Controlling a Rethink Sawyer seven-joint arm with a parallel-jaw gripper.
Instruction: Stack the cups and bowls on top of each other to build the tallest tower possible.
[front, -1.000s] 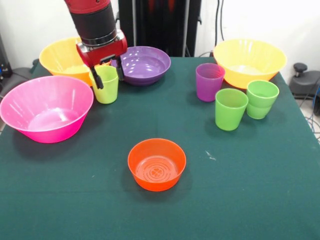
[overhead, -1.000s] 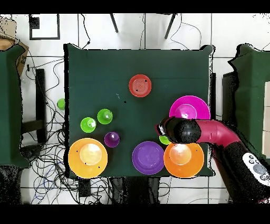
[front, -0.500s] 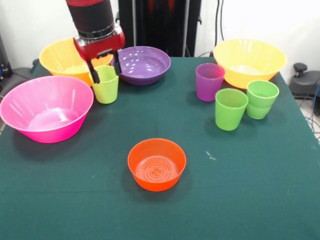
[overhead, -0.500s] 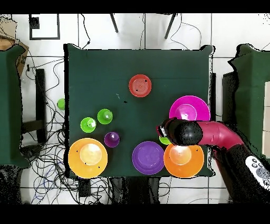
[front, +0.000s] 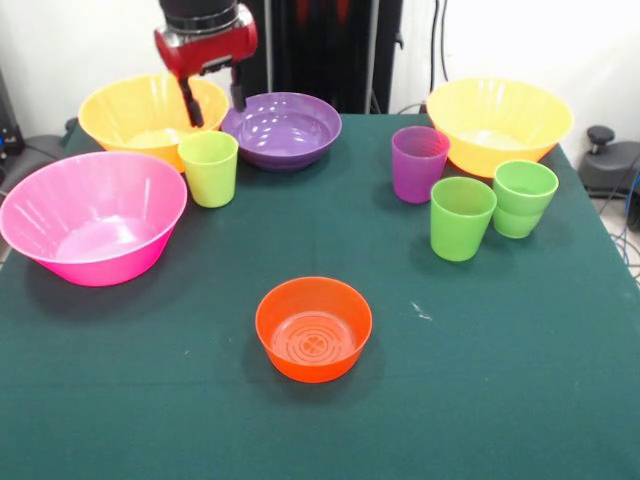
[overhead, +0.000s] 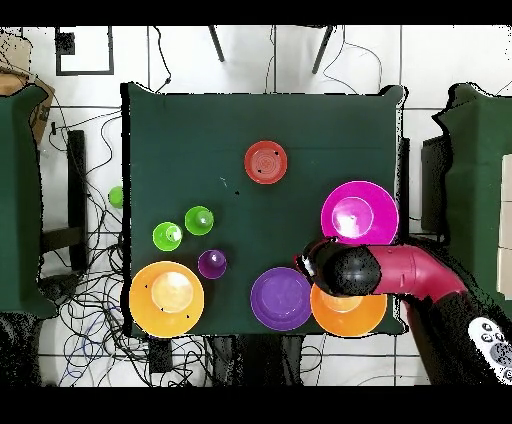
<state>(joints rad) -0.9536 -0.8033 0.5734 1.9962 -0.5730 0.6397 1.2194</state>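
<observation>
My gripper (front: 214, 108) is open and empty, raised above and just behind the yellow-green cup (front: 208, 168), which stands upright on the table. The purple bowl (front: 282, 128) is right of it and the small orange bowl (front: 313, 328) is near the front middle. No tower shows; these three stand apart. The purple cup (front: 418, 163) and two green cups (front: 462, 217) (front: 523, 198) stand at the right. In the overhead view my arm (overhead: 345, 270) hides the gripper and the yellow-green cup.
The big pink bowl (front: 92, 215) sits at the left. One orange-yellow bowl (front: 135, 115) is behind my gripper, the other (front: 498, 122) at the back right. A small green round thing (overhead: 116, 196) lies beyond the table edge in the overhead view.
My gripper rose from the yellow-green cup, up and back toward the robot. The cup stays standing on the table.
</observation>
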